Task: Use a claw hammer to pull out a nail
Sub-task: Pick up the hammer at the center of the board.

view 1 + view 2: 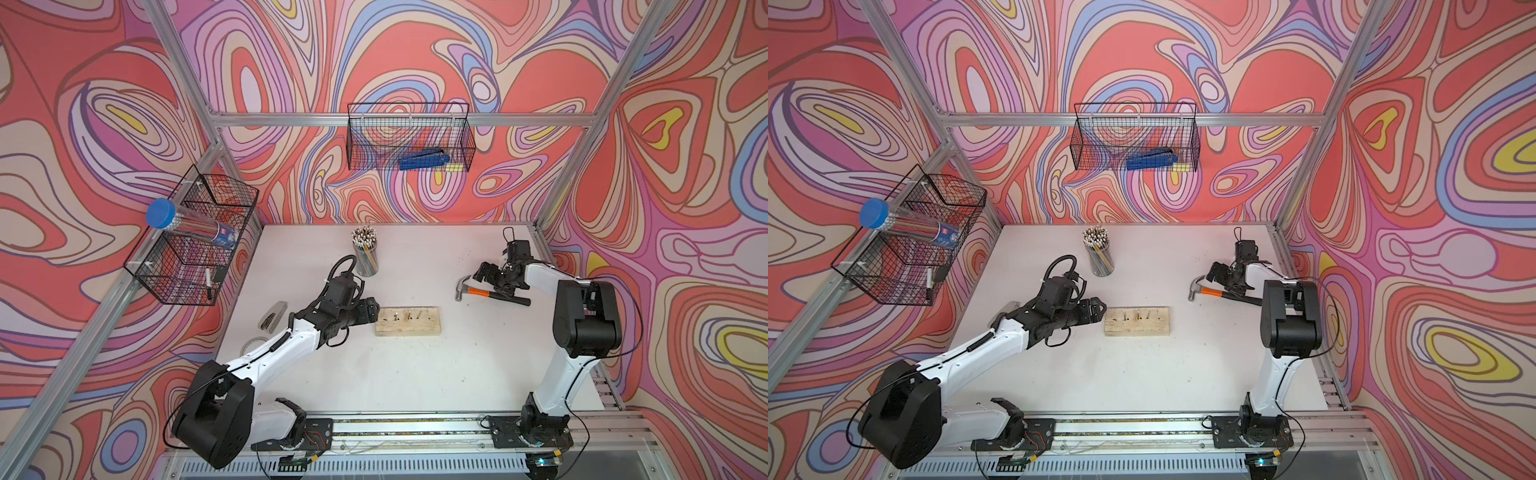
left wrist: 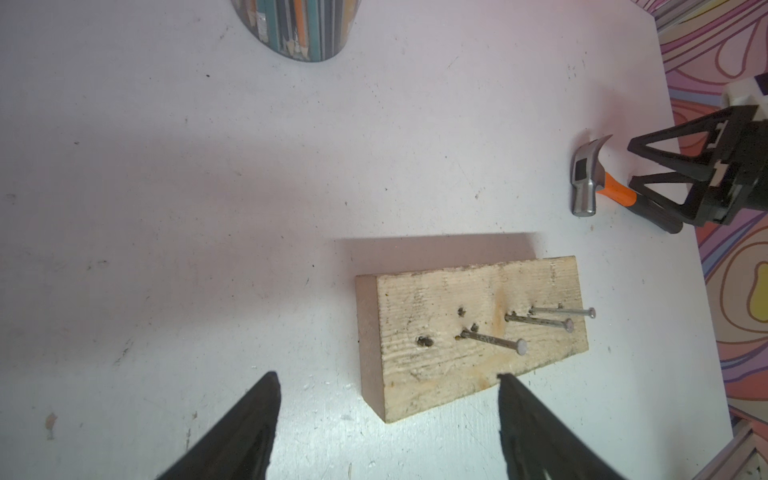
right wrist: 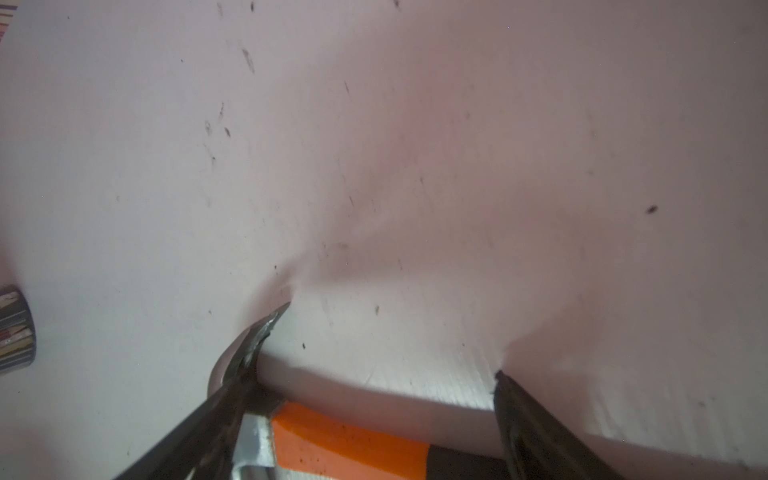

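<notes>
Orange-handled, the claw hammer [image 1: 478, 292] is laid flat — the right gripper [image 3: 370, 380] is spread wide over it (nothing clamped); the left gripper [image 2: 386, 376] is parted beside the wood block [image 2: 415, 299].

The white table [image 1: 395, 374] fills the lower middle of both top views. It has little dark marks on it. A wood block [image 1: 407, 322] lies flat near the middle, with three nails [image 2: 494, 341] sticking out of its top. A claw hammer [image 1: 478, 293] lies to the right of the block, well apart from it. A cup of pencils [image 1: 365, 253] stands farther up. A silver thing [image 1: 274, 316] and a tape roll [image 1: 249, 343] lie at the left edge.
</notes>
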### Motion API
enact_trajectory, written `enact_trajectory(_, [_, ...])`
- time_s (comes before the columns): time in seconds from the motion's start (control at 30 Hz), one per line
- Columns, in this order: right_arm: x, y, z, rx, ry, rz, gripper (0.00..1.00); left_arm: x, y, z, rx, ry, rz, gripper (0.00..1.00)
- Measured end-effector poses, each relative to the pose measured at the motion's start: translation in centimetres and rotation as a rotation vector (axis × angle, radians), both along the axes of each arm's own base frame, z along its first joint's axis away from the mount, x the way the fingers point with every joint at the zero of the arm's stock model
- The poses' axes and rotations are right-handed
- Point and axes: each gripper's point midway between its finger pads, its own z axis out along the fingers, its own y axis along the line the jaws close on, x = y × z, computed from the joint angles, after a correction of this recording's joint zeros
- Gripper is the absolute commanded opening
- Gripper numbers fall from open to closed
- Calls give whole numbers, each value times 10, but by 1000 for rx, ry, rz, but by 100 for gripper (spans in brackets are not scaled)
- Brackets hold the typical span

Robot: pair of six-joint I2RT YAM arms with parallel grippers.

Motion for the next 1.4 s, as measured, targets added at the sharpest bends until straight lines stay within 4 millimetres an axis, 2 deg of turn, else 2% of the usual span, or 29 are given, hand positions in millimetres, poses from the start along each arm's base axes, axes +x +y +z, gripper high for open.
enact_trajectory(0.43, [-65, 20, -2, 87, 68, 15, 86, 3, -12, -18, 3, 48, -9, 82])
enact_trajectory(0.63, [-91, 44, -7, 66, 138, 77, 75, 5, -23, -25, -1, 71, -29, 81])
enact_trajectory(0.8, [-109, 60, -12, -35, 220, 147, 63, 7, -30, -23, -8, 73, -38, 81])
enact_trajectory(1.03, [-111, 61, -18, -172, 286, 201, 55, 7, -33, -22, -14, 72, -41, 81])
enact_trajectory(1.33, [-104, 62, -21, -287, 320, 244, 48, 5, -35, -22, -15, 73, -44, 81])
enact_trajectory(1.4, [-101, 62, -22, -299, 319, 248, 44, 5, -35, -22, -15, 73, -44, 81])
